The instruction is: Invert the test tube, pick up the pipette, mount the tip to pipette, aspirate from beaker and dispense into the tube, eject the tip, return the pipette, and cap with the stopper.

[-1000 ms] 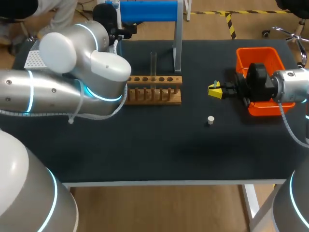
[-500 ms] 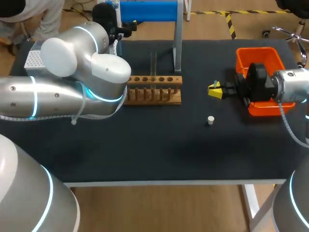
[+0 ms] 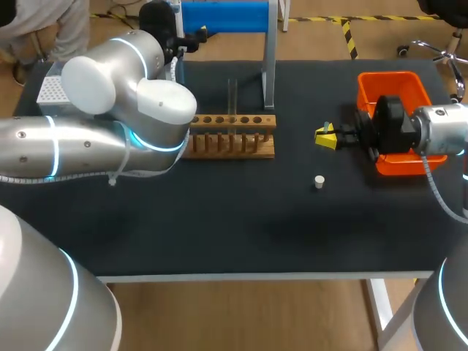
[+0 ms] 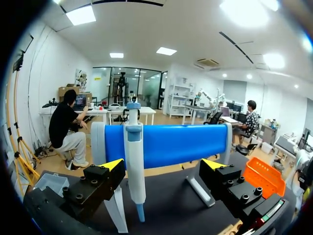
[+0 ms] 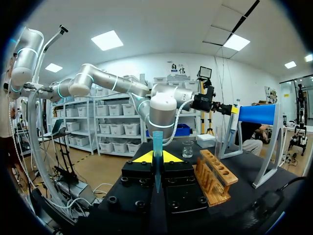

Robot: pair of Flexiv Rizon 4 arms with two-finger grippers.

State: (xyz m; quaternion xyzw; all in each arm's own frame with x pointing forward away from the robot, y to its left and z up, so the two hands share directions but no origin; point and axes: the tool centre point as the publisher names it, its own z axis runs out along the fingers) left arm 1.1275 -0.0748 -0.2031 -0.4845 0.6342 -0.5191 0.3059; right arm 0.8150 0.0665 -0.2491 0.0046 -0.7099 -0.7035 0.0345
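Pinching translucent, tapered blue tip (image 5: 157, 139) — right gripper (image 5: 156, 157).

A wooden rack (image 3: 232, 136) with a row of holes stood toward the back of the dark table (image 3: 241, 219). Behind it, at the far edge, a blue cylinder (image 3: 223, 16) sat high on a metal stand (image 3: 269, 69). An orange bin (image 3: 363, 91) sat well off to the right, and a white perforated tray (image 3: 50, 89) at the far left.

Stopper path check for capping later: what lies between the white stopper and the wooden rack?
Nothing. In the head view, only bare black table separates the stopper from the rack.
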